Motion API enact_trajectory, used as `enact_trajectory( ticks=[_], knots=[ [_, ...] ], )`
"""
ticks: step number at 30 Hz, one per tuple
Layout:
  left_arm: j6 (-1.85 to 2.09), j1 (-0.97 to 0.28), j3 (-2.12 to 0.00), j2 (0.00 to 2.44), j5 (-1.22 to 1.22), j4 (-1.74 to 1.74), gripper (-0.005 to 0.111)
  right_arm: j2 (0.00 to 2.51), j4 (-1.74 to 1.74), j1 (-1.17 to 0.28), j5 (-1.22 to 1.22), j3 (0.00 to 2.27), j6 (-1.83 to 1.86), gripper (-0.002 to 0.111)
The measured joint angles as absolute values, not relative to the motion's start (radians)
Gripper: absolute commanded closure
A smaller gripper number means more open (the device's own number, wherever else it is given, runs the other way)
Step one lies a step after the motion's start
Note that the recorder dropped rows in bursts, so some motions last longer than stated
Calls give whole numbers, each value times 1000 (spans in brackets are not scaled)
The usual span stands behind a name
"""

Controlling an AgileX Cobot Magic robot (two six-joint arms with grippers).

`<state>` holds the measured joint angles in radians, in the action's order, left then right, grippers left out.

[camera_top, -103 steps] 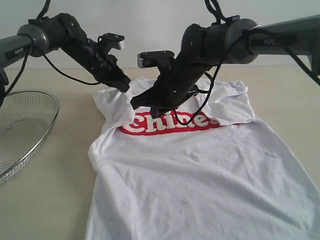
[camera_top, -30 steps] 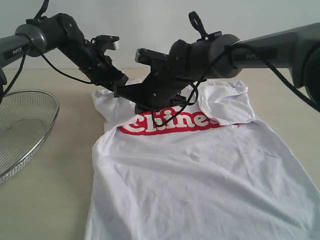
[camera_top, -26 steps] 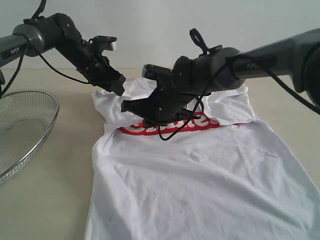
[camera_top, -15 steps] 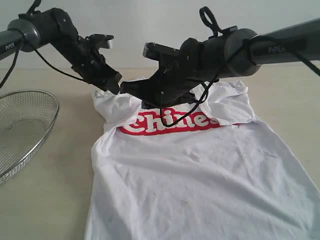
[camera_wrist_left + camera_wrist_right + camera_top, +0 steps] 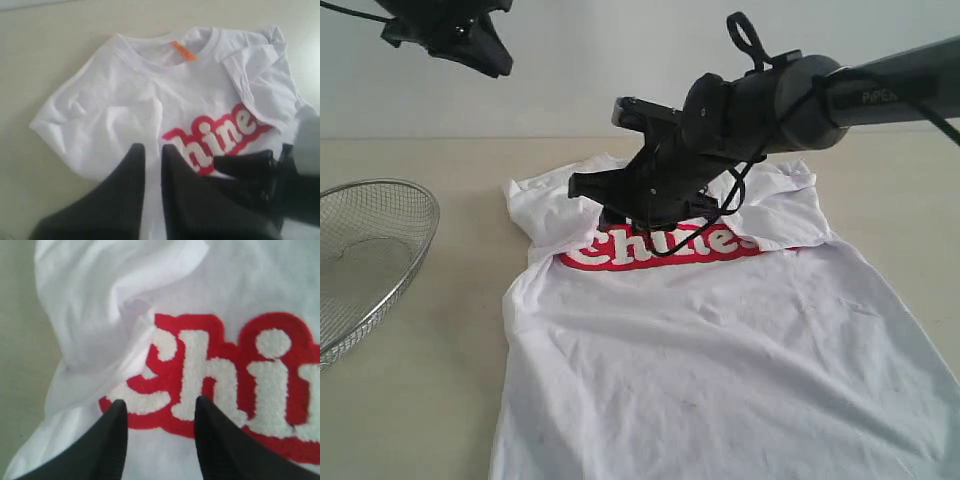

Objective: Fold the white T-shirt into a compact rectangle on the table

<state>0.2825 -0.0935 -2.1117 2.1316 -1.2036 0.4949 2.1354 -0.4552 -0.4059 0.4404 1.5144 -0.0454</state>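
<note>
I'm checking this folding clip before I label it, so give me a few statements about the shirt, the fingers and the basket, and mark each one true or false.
1. The white T-shirt lies on the table with its red band facing up. True.
2. The right fingers are clamped on a sleeve. False: they stand apart over the red band, gripping nothing.
3. The left fingers hang high above the shirt, holding nothing. True.
4. The shirt lies inside the wire basket. False: the basket sits beside it, with no cloth in it.
5. The orange collar tag is hidden. False: it shows at the neckline.
</note>
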Motion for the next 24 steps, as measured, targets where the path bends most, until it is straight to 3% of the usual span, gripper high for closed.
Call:
enact_trajectory(
  ticks=[7,13,24],
  knots=[
    [291,-93,-1655,1794,-1215,468,102,2112,-449,-363,558,1494,-37,72],
    [310,-93,-1315,1467,-1168,474,102,1946,-449,-363,583,1356,-37,72],
    [387,-93,-839,922,-980,609,102,1715,-529,-363,567,1183,-19,72]
  ],
)
